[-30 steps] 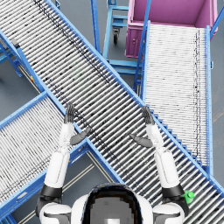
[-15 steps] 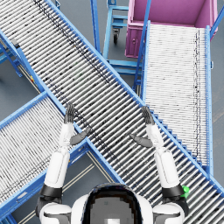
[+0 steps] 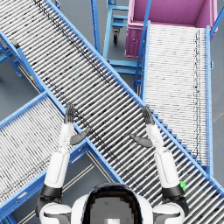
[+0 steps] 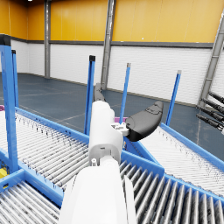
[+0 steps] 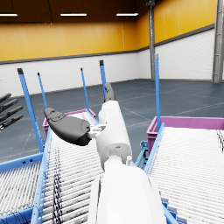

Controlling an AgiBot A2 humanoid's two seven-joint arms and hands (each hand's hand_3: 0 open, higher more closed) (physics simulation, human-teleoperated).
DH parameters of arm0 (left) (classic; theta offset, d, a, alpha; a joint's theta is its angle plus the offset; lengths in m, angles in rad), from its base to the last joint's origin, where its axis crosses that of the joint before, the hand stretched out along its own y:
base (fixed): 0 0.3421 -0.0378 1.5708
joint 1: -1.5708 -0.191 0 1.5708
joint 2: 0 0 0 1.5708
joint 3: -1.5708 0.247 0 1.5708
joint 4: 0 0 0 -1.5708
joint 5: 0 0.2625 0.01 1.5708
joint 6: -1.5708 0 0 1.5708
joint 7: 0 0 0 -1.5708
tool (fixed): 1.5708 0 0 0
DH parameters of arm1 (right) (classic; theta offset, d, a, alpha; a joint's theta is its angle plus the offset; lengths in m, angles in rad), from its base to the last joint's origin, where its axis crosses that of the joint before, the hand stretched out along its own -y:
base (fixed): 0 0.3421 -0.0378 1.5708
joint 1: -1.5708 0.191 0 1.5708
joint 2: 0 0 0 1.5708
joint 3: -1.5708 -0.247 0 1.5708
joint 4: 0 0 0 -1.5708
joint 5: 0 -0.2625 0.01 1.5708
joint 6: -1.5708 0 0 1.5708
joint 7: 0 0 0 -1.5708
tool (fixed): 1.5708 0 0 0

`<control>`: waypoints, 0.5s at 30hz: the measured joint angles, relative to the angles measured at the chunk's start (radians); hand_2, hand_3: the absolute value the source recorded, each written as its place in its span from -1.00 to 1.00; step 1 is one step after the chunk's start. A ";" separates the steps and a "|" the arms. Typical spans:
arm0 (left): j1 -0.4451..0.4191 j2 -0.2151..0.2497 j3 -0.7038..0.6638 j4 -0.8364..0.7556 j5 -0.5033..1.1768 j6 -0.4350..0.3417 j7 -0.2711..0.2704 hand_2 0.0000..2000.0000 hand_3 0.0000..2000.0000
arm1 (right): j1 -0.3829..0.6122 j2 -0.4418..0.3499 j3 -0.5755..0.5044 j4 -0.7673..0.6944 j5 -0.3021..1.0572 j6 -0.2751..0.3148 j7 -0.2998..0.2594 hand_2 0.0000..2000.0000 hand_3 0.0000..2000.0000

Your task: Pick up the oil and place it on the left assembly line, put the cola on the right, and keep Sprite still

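Note:
No oil or cola bottle shows in any view. A small green thing [image 3: 183, 184] peeks out on the middle roller conveyor [image 3: 100, 96] beside my right forearm; most of it is hidden, so I cannot tell what it is. My left hand [image 3: 72, 127] hovers over the conveyor's left rail with fingers spread and holds nothing; it appears again in the left wrist view [image 4: 142, 122]. Over the same conveyor, farther right, my right hand [image 3: 146, 129] is likewise spread and empty, as the right wrist view [image 5: 74, 124] confirms.
A second roller line [image 3: 26, 140] branches off at the lower left. A third line [image 3: 175, 78] runs up the right side to a magenta bin [image 3: 170, 11]. Blue frame rails and upright posts [image 4: 89, 94] border the conveyors. Grey floor lies between them.
The green thing has crept up along the middle conveyor beside my right forearm. Both arms and hands have stayed where they were.

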 measured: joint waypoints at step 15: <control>0.000 0.000 0.000 0.000 0.000 0.000 0.000 -1.00 -1.00 | 0.000 0.000 0.000 0.000 0.000 0.000 0.000 -1.00 -1.00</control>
